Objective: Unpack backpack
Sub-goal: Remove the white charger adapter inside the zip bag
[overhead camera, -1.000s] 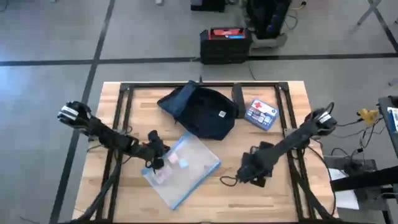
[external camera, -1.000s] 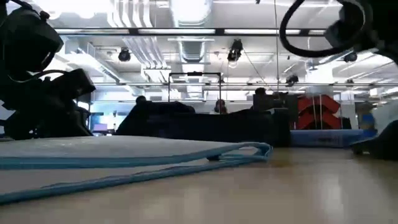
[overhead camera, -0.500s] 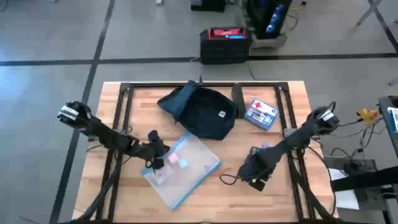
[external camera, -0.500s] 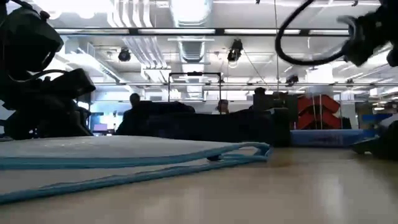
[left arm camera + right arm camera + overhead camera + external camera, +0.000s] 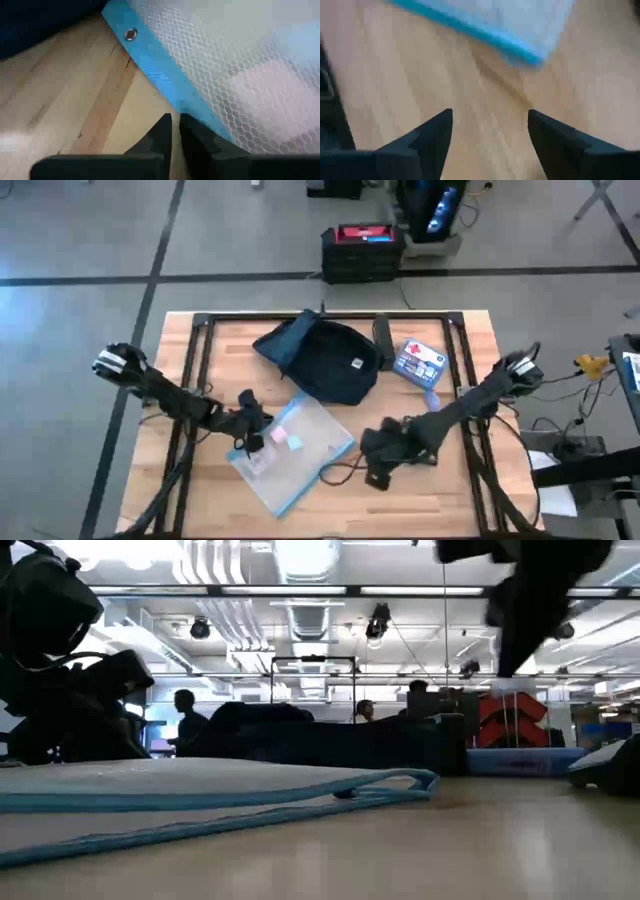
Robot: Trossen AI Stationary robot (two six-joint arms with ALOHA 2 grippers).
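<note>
The dark navy backpack [image 5: 325,360] lies flat at the table's far middle, touched by neither gripper. In front of it lies a clear mesh pouch [image 5: 292,448] with a blue edge and small coloured items inside. My left gripper [image 5: 175,127] sits at the pouch's left edge, shut on it. My right gripper [image 5: 490,135] hovers open over bare wood just right of the pouch, whose near corner [image 5: 520,35] lies ahead of the fingers. In the low view the pouch [image 5: 200,790] fills the foreground and the backpack [image 5: 300,735] is a dark mass behind it. My left gripper pinches the pouch's blue edge band [image 5: 186,109] between its two fingers, a little along from the metal eyelet [image 5: 131,34]. The fingers lie across the edge, coming from the table's left. The pouch rests flat on the table.
A small blue-white box [image 5: 420,363] lies on the table right of the backpack. A black metal frame [image 5: 200,340] runs around the tabletop. A black cable [image 5: 335,473] trails on the wood beside my right gripper. Bare wood lies at the near right.
My right gripper has moved toward the table's left edge, closer to the pouch's near right corner, staying low over the wood. The pouch, the backpack and my left gripper have kept still.
</note>
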